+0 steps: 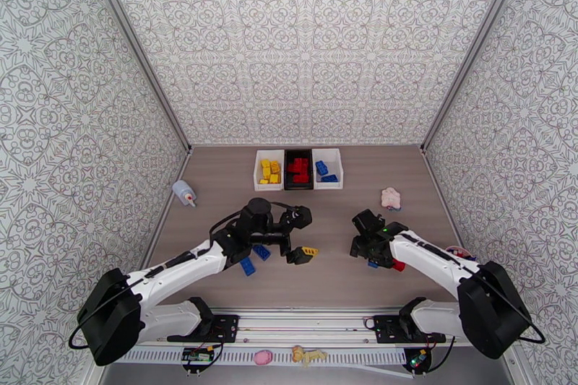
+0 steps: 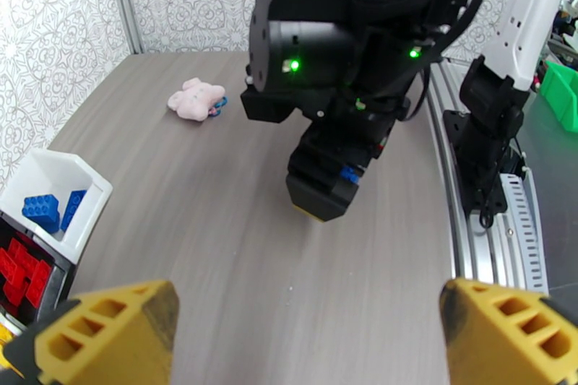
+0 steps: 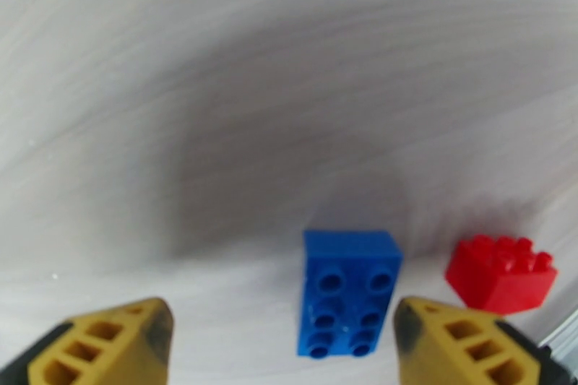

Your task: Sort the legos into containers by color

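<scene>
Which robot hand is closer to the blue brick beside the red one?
Right. The right gripper hovers over the blue brick, with its fingers on either side of it. The left gripper is farther off, to the brick's left.

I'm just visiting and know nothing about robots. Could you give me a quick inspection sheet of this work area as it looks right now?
Surface: wood-grain table, no spills seen.
Job's things: left white bin holds yellow bricks, black bin red bricks, right white bin blue bricks. Loose blue brick and red brick by the right arm; two more blue bricks by the left arm.
Clutter: pink plush toy, pale bottle.
Grippers: left gripper open, empty; right gripper open, straddling the loose blue brick.
Cables: black cable looped along the left arm.
Surroundings: patterned walls on three sides.
</scene>
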Tool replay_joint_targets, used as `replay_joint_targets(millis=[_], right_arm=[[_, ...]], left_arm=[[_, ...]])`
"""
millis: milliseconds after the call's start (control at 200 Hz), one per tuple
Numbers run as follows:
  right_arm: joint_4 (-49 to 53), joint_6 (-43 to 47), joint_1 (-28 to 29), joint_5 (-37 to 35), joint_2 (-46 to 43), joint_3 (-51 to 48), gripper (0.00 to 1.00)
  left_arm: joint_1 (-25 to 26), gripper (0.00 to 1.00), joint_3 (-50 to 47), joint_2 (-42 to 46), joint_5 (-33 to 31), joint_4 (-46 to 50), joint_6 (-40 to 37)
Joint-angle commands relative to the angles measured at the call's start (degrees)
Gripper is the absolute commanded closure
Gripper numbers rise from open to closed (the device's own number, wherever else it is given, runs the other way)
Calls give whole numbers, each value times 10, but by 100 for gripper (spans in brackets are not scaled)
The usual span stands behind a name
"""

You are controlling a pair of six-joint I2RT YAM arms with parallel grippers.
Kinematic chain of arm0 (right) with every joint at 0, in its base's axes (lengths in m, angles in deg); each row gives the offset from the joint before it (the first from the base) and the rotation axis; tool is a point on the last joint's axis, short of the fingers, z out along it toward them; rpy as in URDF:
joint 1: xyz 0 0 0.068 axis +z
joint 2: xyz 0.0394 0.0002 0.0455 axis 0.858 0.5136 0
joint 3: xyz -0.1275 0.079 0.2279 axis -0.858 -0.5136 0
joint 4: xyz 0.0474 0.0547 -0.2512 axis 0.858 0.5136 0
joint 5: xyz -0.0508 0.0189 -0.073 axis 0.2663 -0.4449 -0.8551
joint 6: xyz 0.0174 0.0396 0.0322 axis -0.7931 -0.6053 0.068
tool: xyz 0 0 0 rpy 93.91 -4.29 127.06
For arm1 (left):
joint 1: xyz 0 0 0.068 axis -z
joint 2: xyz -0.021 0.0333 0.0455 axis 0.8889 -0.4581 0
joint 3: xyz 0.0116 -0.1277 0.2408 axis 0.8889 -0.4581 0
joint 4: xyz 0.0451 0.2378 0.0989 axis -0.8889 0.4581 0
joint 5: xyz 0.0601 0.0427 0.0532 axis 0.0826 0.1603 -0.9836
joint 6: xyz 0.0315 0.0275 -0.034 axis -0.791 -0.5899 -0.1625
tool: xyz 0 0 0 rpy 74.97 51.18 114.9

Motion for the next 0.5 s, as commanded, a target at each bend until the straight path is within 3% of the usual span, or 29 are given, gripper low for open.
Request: replay_joint_targets(millis=[0, 150, 495], right_arm=[[-10, 1, -3, 5, 14, 1, 19], [-20, 8, -4, 9, 21, 1, 26], [-39, 13, -4, 17, 53, 6, 52]], left_arm=[[4, 0, -3, 12, 3, 14, -10], [4, 0, -4, 13, -2, 16, -10], [4, 0, -3, 17, -4, 19, -9]])
